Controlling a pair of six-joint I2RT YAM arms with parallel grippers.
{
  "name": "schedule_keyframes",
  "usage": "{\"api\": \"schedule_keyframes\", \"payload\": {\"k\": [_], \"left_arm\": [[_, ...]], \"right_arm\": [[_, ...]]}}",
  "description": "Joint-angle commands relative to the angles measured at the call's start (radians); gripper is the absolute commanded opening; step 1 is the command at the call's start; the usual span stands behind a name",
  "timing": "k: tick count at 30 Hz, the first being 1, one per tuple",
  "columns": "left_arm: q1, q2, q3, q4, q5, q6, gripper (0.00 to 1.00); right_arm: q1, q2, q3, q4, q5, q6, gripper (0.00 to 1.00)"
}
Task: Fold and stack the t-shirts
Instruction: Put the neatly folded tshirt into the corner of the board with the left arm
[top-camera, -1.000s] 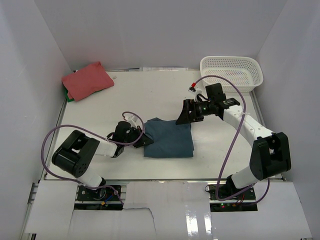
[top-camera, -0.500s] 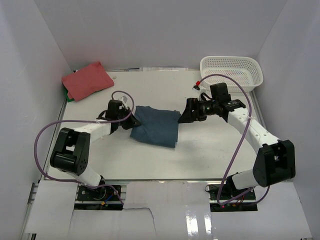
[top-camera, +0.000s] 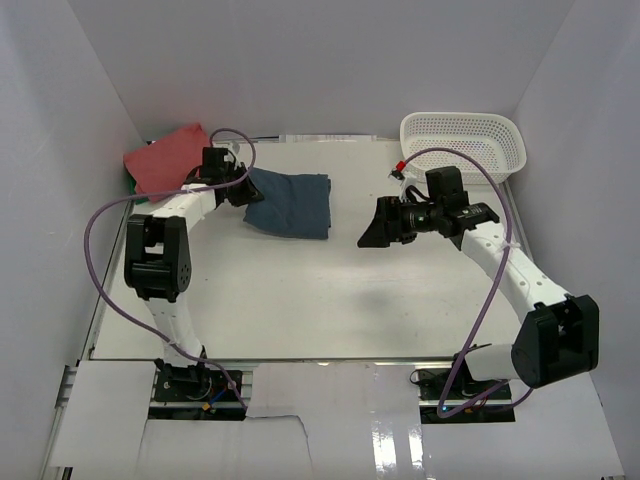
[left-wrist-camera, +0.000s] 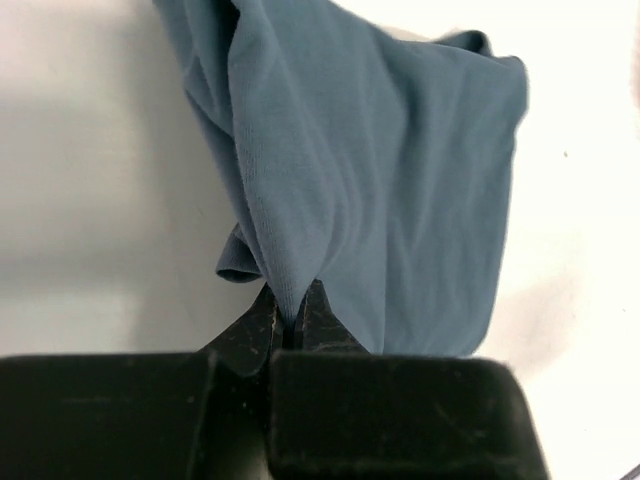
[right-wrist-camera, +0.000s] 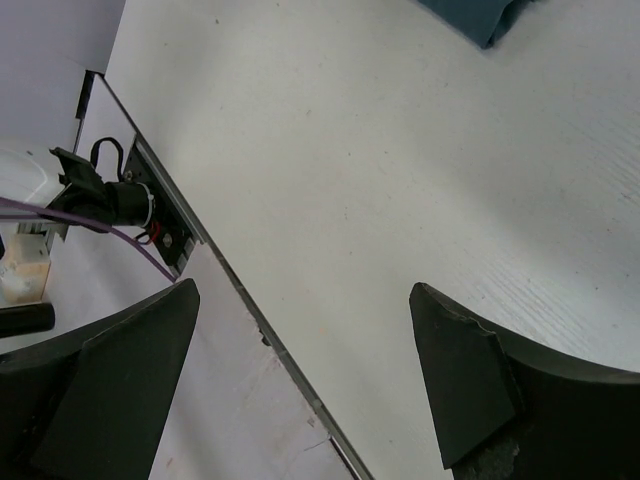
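Note:
The folded teal-blue t-shirt (top-camera: 290, 203) lies at the back left of the table, its left edge pinched in my left gripper (top-camera: 240, 188). In the left wrist view the blue t-shirt (left-wrist-camera: 380, 190) hangs from the left gripper (left-wrist-camera: 291, 312), whose jaws are shut on a fold of it. Just left of it, in the back left corner, rests the folded coral-red t-shirt (top-camera: 165, 160). My right gripper (top-camera: 372, 235) hovers open over bare table right of centre, apart from both shirts. Only a corner of the blue t-shirt (right-wrist-camera: 478, 18) shows in the right wrist view, where the right gripper (right-wrist-camera: 305, 310) holds nothing.
A white lattice basket (top-camera: 463, 144) stands at the back right corner. Something green (top-camera: 134, 192) peeks out from under the red shirt. White walls close in the table on three sides. A purple cable (top-camera: 470, 300) loops along the right arm.
My left gripper has dragged the blue t-shirt from the table's middle to the back left, next to the red one. The right gripper has stayed open and risen slightly.

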Motion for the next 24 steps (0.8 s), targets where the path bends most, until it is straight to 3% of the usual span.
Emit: {"api": "schedule_keyframes", "payload": {"k": [1, 6, 12, 20, 24], "left_arm": [[0.031, 0.056, 0.140, -0.030, 0.049, 0.069, 0.00], [0.043, 0.257, 0.447, -0.145, 0.040, 0.164, 0.00], [0.077, 0.426, 0.697, -0.176, 0.036, 0.190, 0.00], [0.128, 0.492, 0.802, -0.152, -0.012, 0.193, 0.00], [0.206, 0.501, 0.842, -0.121, -0.009, 0.190, 0.00]], "right_arm": [[-0.005, -0.033, 0.006, -0.014, -0.020, 0.006, 0.92], [-0.003, -0.034, 0.007, -0.021, -0.028, 0.014, 0.92], [-0.003, -0.027, 0.007, -0.021, -0.036, 0.029, 0.93], [-0.003, -0.011, 0.042, -0.070, -0.008, 0.015, 0.93], [-0.003, -0.002, 0.058, -0.095, -0.010, 0.019, 0.93]]}}
